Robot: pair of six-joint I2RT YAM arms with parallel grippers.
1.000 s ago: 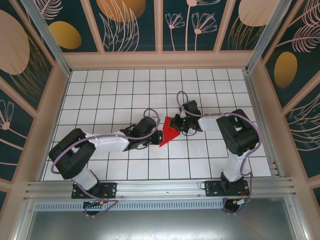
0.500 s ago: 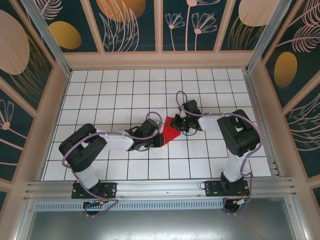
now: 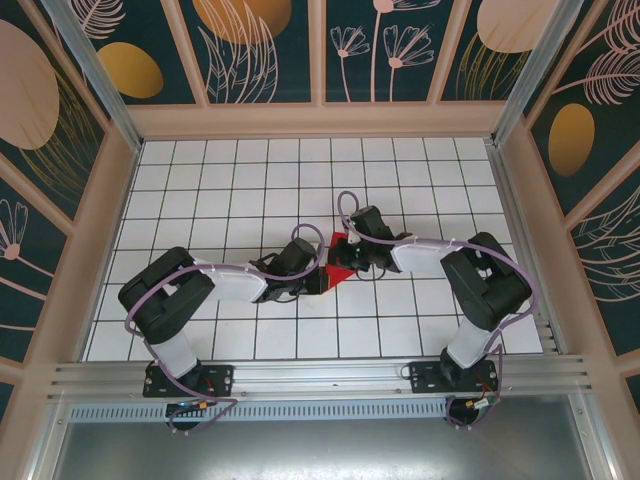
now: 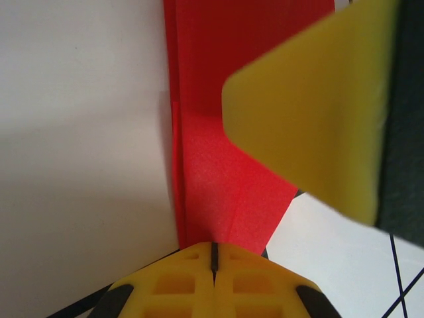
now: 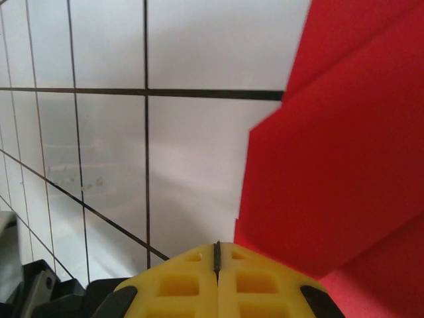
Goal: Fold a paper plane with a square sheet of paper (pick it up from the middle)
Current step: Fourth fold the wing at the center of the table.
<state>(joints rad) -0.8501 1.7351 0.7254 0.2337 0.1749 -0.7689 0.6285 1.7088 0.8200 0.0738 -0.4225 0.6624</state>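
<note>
Gridded table, left claw pinching red paper, right claw closed

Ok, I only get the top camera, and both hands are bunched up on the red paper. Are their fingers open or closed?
Observer: The left wrist camera shows the left hand shut, its yellow fingertips pressed together right at the edge of the red paper.
Operator: And the other one?
Observer: The right hand is shut too, seen in its own camera, with its tips right beside the paper's edge.
Operator: Is the paper flat?
Observer: No. Close up it has creases and overlapping layers, so it is already partly folded.
</note>
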